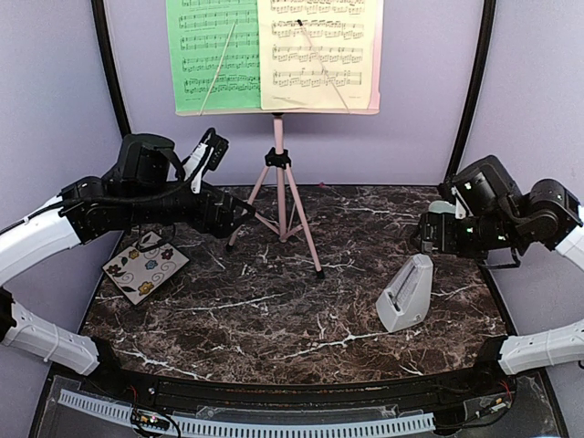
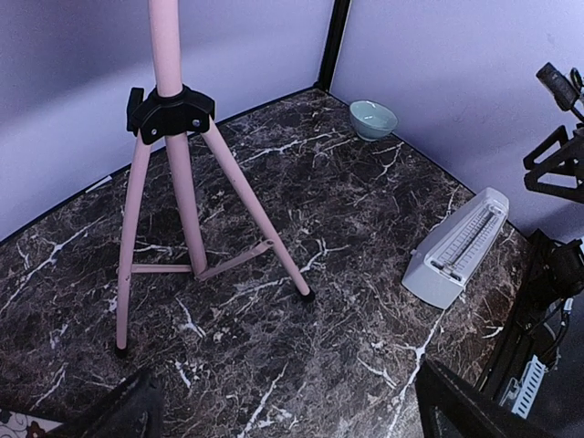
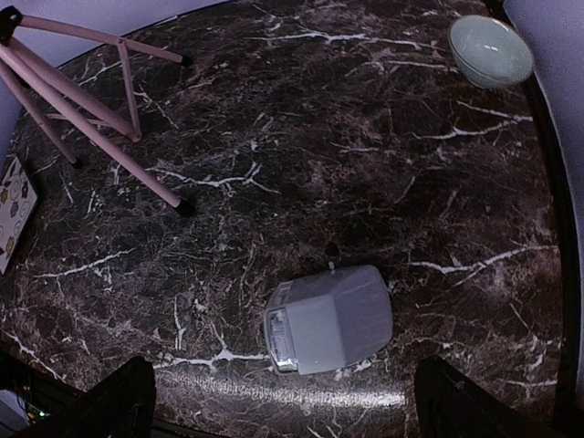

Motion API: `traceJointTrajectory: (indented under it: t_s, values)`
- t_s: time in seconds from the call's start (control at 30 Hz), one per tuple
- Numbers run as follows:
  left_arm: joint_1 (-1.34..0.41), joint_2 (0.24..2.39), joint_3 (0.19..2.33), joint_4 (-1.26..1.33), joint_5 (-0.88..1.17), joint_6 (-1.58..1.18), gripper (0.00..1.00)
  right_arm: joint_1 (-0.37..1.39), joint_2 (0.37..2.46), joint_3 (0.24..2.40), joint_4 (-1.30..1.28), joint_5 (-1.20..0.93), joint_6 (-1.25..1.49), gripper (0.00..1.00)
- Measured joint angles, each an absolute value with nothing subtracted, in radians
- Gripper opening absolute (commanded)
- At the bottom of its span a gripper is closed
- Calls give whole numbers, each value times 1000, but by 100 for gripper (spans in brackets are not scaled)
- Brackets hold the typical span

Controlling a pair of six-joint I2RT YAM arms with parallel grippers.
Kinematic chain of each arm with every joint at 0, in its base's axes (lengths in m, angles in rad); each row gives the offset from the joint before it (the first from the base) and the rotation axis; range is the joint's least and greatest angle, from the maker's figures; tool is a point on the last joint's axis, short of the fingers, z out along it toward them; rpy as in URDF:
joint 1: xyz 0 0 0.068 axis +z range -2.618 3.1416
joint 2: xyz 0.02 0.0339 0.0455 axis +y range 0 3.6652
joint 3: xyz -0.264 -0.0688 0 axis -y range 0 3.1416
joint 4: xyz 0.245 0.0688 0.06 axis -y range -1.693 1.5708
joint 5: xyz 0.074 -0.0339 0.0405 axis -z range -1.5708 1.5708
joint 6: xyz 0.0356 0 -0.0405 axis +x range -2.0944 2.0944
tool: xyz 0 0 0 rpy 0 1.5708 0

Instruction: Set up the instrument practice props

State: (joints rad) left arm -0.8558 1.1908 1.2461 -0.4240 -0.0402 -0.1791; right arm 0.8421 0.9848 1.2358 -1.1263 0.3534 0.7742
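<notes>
The pink tripod music stand [image 1: 281,187] stands at the back centre of the table. On its desk rest the green music sheet [image 1: 214,55] at left and the pale yellow music sheet [image 1: 318,50] at right. The light-grey pyramid metronome [image 1: 406,294] stands upright at the front right. My left gripper [image 1: 242,212] is open and empty, hovering left of the stand's legs [image 2: 173,210]. My right gripper [image 1: 427,235] is open and empty, hovering above and behind the metronome [image 3: 330,319], which also shows in the left wrist view [image 2: 459,248].
A floral square tile [image 1: 144,267] lies at the left edge of the marble table [image 1: 274,310]. A small pale green bowl [image 3: 490,50] sits in the back right corner, also seen in the left wrist view [image 2: 373,119]. Purple walls close in the back and sides.
</notes>
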Motion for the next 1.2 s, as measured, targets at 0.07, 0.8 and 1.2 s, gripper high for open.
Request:
traceJointTrajectory:
  t_s: [0.07, 0.8, 1.2]
  values:
    - [-856, 1192, 1240, -400, -46, -179, 99, 842, 1011, 1236, -1162, 365, 843, 100]
    - [-856, 1200, 1207, -337, -142, -160, 99, 821, 1411, 1360, -1368, 310, 1271, 100]
    - [-826, 1198, 1207, -321, -140, -135, 99, 792, 1453, 1380, -1390, 212, 1643, 100]
